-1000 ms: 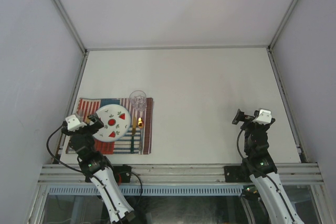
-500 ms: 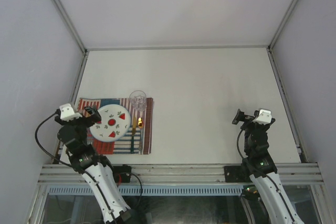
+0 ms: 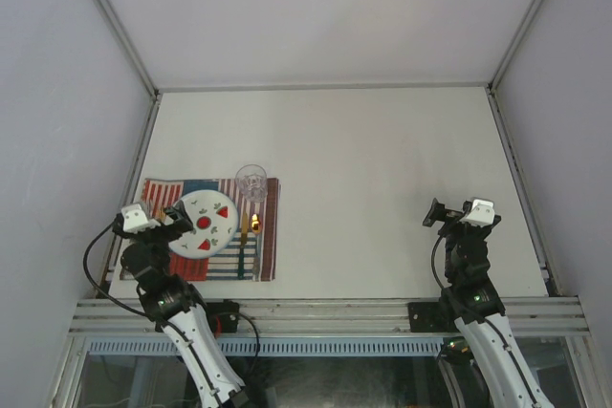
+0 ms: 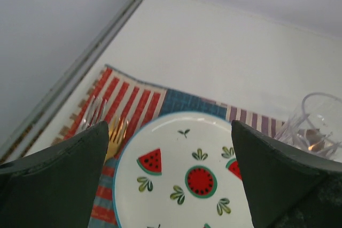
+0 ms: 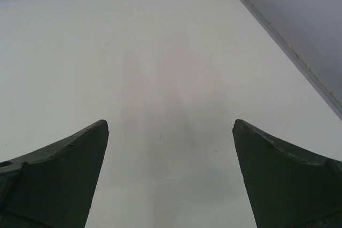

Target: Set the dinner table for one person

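Observation:
The dinner table (image 3: 382, 160) is a large off-white top with aluminium rails. At its near left lies a striped placemat (image 3: 270, 236) with a white watermelon plate (image 3: 206, 224) on it. A clear glass (image 3: 251, 182) stands at the mat's far edge. Gold cutlery (image 3: 251, 228) lies right of the plate. My left gripper (image 3: 164, 222) is open and empty, just above the plate's left edge. In the left wrist view the plate (image 4: 181, 174) shows between its fingers, with a gold fork (image 4: 115, 134) to the left. My right gripper (image 3: 442, 214) is open and empty over bare table (image 5: 160, 52).
The side rail (image 4: 80, 73) runs close along the placemat's (image 4: 131, 100) left edge. The glass (image 4: 316, 126) shows at the right of the left wrist view. Walls enclose the table on three sides.
The left gripper swung left away from the plate, then came back right to the plate's left edge. The plate and the right arm have not moved.

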Controlling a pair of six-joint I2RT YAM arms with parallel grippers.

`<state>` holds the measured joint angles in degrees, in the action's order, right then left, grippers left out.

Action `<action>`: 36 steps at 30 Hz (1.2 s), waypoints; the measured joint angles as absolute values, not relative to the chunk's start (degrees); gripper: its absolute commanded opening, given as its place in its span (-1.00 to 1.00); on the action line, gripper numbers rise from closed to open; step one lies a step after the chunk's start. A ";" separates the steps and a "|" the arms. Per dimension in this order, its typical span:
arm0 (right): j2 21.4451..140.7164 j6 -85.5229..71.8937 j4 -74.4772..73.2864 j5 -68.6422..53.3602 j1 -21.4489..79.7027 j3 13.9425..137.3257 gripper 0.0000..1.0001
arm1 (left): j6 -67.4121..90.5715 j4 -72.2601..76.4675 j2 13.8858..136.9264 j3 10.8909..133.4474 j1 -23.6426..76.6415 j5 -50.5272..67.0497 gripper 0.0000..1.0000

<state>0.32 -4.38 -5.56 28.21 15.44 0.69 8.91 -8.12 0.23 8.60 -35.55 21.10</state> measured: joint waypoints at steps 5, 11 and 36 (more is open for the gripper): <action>0.32 -4.40 -5.56 28.16 15.44 0.69 1.00 | 8.45 -7.79 0.25 3.70 -35.48 21.37 1.00; 0.32 -4.49 -5.56 28.14 15.44 0.69 1.00 | 7.90 -4.99 0.34 1.45 -35.48 24.29 0.99; 0.32 -4.51 -5.56 27.97 15.40 0.69 1.00 | 3.22 -4.16 0.34 1.06 -35.40 39.81 0.99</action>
